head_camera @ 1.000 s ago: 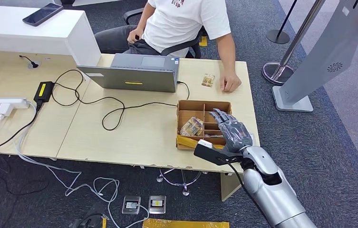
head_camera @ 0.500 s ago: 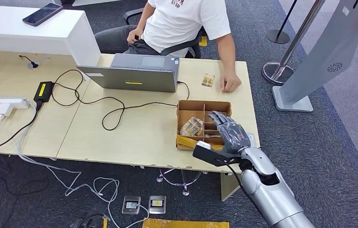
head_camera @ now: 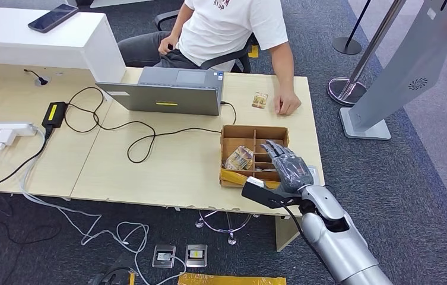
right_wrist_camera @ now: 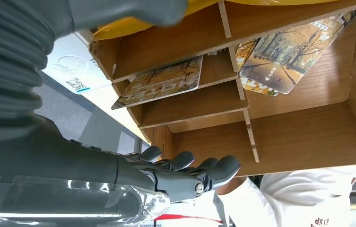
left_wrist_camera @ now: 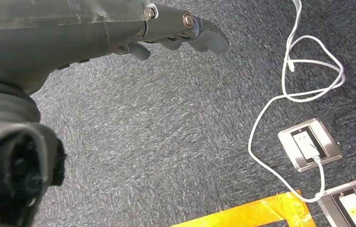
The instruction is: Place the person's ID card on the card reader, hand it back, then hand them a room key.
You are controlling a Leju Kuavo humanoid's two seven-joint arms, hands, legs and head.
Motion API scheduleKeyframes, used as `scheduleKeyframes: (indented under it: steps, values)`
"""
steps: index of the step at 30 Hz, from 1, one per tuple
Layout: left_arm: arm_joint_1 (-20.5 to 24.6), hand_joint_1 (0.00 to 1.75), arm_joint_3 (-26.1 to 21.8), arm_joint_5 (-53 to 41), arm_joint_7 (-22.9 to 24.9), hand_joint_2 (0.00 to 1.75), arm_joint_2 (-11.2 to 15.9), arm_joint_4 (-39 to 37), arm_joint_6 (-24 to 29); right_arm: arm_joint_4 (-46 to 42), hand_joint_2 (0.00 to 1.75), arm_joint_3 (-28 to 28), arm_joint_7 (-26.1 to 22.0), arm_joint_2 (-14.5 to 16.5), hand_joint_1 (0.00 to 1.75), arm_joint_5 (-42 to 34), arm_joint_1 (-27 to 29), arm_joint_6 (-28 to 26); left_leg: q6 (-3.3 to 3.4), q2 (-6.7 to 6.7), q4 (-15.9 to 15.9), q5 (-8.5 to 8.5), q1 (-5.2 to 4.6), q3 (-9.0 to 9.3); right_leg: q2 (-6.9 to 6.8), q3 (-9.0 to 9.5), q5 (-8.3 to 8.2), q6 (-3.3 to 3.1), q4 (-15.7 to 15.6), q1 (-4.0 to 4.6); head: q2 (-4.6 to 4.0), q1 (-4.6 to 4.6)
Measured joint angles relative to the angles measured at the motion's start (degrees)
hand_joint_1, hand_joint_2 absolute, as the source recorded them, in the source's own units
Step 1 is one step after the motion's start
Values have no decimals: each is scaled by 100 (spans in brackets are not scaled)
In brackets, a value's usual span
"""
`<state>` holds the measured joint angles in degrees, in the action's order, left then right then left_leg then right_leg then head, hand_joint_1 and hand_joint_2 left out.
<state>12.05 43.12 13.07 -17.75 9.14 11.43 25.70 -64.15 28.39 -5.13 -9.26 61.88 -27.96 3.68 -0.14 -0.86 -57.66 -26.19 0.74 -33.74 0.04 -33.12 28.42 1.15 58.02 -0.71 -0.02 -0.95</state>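
Observation:
A brown divided box [head_camera: 231, 134] stands near the table's front right corner, with patterned room key cards [head_camera: 240, 158] in its left compartment. My right hand [head_camera: 287, 165] hovers over the box's right compartments, fingers spread, holding nothing. In the right wrist view its fingers [right_wrist_camera: 199, 171] lie beside the box [right_wrist_camera: 308, 137], where key cards [right_wrist_camera: 162, 81] [right_wrist_camera: 287, 54] rest in the slots. A small patterned room key card [head_camera: 260, 100] lies flat on the table next to the seated person's hand [head_camera: 288, 105]. My left hand [left_wrist_camera: 176, 28] hangs over the carpet, holding nothing.
A grey laptop [head_camera: 170, 90] sits behind the box, with black cables and a power brick [head_camera: 54, 113] to its left. A power strip [head_camera: 1, 130] lies at the far left. A phone [head_camera: 53, 17] rests on the white counter. A stanchion base [head_camera: 342, 89] stands right of the table.
My right hand has stayed nearly in place over the box. The person and the card on the table have not moved.

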Motion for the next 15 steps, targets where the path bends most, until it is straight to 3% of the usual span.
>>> scheduleKeyframes:
  steps: [4,15]
  values:
    - [4,0,0,-7,0,0,-12,0,1,39,175,-2,12,-9,168,-36,6,8,0,0,0,0,0,1,1,0,0,0,0,0,0,0]
    - [5,0,0,2,0,0,-24,0,2,85,175,-4,-20,-19,175,-103,1,89,0,0,0,0,0,1,0,1,0,0,0,0,0,0]
